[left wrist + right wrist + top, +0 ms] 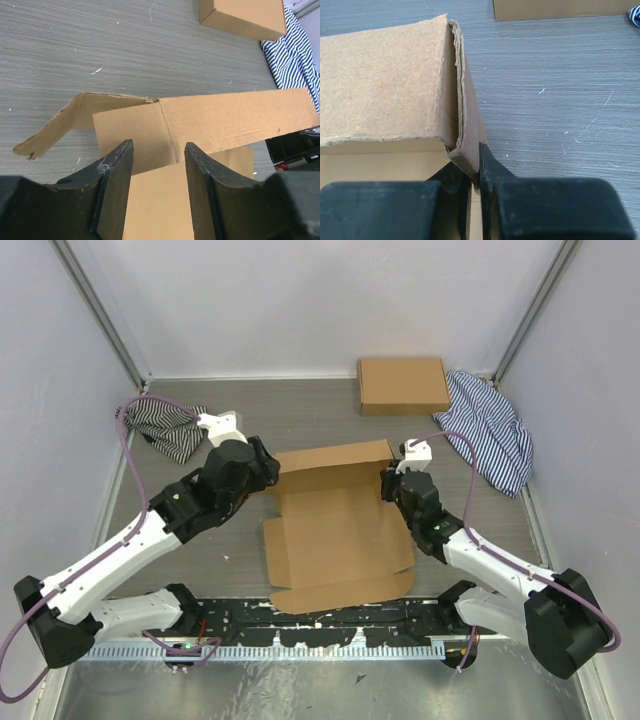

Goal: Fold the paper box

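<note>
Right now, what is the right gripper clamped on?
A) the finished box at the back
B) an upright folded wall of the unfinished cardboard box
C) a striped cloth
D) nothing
B: in its wrist view the right gripper is shut on the doubled, upright edge of the cardboard box.

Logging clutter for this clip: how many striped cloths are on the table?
2. The left cloth lies crumpled at the back left; the right cloth lies at the back right, beside the closed box. None looks hidden.
</note>
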Available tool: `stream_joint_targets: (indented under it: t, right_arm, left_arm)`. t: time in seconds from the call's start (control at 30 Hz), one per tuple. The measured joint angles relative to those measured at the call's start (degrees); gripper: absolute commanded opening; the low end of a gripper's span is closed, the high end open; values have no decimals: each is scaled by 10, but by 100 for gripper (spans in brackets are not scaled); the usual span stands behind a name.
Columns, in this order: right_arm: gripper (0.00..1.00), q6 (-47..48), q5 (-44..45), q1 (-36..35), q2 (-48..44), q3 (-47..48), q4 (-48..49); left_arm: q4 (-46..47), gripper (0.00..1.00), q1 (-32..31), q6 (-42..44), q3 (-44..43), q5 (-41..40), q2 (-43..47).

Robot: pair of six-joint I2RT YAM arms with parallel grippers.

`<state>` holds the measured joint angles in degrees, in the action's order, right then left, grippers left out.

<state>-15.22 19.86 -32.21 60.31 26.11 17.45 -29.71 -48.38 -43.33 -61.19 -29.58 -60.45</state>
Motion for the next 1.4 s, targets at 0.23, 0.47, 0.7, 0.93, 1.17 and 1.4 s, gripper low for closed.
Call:
stream_joint_targets:
  t: [0.23, 0.47, 0.7, 0.93, 1.17, 1.4]
  right_arm:
    - [1, 3, 1, -1, -5, 0, -5]
    - [1, 5, 1, -1, -4, 0, -23]
    - [1, 5, 0, -1, -4, 0, -27]
    - [1, 3, -6, -1, -5, 0, -30]
    - [1, 1, -15, 0, -7, 0, -32]
    - [1, -3, -23, 0, -7, 4, -49]
  left_arm:
    - [-2, 53, 6, -15, 0, 30, -56]
    - [12, 52, 10, -29, 1, 55, -70]
    - [25, 56, 13, -42, 14, 62, -69]
    - [44, 57, 16, -72, 46, 79, -49]
    - [72, 54, 17, -109, 75, 102, -35]
    - [93, 8, 18, -143, 100, 116, -20]
